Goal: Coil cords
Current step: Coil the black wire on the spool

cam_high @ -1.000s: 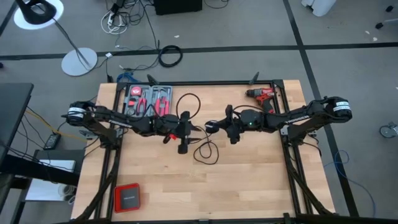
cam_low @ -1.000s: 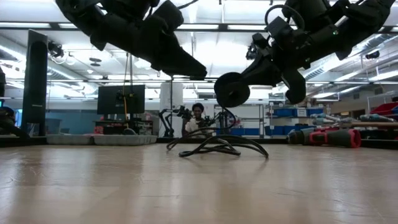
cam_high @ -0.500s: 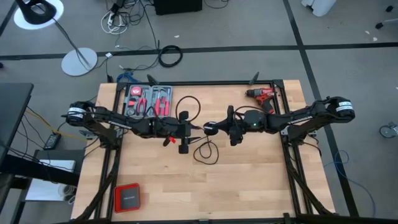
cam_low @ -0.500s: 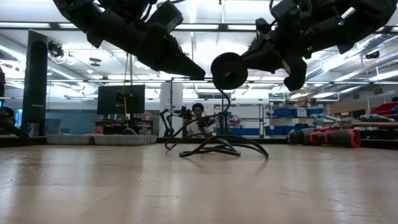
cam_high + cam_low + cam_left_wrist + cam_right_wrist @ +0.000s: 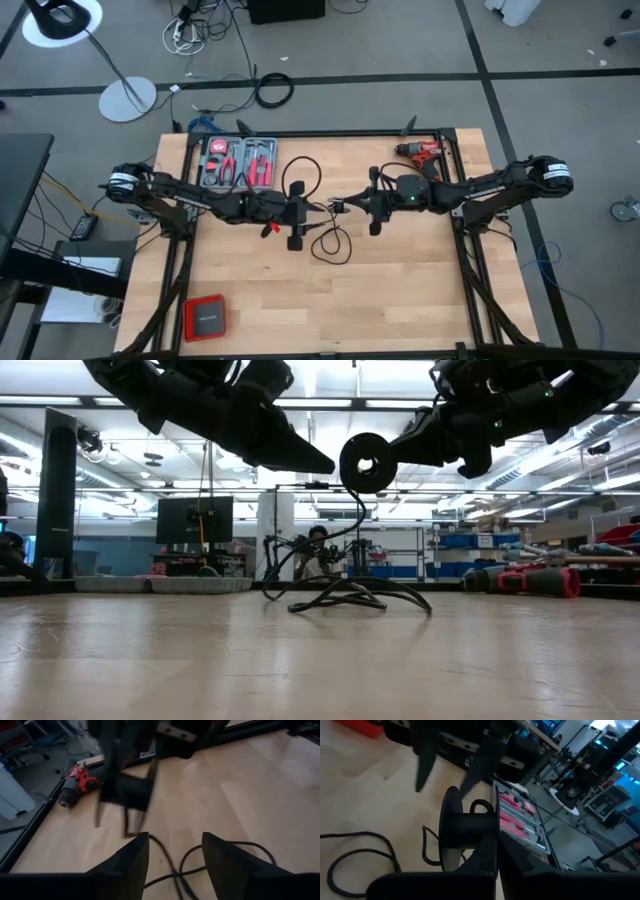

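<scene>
The right hand [image 5: 372, 460] hangs above mid-bench, pinching a small black spool [image 5: 364, 461], and the cord [image 5: 345, 596] rises from its loose loops on the bench [image 5: 400, 290] up to it. The left hand [image 5: 172, 855] sits just beside it, fingers spread, holding nothing (the cord passes below them). To wind well, I'd say the left should pinch the cord close to the spool and feed it under light tension, keeping the turns from slipping off
</scene>
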`<state>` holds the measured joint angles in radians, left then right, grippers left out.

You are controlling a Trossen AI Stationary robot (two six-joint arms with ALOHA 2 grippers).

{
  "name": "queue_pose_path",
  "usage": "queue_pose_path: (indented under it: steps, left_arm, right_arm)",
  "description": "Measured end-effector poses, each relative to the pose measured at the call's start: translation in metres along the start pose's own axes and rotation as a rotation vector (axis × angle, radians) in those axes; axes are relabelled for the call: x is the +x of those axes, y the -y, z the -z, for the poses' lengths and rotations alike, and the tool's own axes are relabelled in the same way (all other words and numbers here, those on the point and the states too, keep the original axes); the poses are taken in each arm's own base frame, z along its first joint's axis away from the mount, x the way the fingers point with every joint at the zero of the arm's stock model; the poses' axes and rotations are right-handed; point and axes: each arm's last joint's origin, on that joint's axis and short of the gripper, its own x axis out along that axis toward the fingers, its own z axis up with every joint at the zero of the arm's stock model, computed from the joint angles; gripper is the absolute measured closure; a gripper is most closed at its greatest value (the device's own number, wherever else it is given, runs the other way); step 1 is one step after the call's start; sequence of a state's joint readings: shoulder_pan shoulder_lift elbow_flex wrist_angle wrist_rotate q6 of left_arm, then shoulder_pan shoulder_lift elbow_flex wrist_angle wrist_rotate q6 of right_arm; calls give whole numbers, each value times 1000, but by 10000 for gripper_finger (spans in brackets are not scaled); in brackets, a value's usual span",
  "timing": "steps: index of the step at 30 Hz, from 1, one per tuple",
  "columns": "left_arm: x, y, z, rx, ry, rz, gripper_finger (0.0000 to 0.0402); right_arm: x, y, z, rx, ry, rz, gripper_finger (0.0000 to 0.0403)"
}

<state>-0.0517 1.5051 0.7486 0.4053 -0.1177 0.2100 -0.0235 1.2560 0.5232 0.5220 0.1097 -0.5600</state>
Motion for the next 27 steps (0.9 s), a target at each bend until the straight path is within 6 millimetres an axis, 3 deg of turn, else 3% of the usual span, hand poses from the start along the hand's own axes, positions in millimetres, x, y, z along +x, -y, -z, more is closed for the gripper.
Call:
queue_pose_path:
  steps: [27]
  left_arm:
    - [0,-1,-7,111,71,-36,216]
  right_arm:
    - [-1,-5,-3,89,-13,22,403]
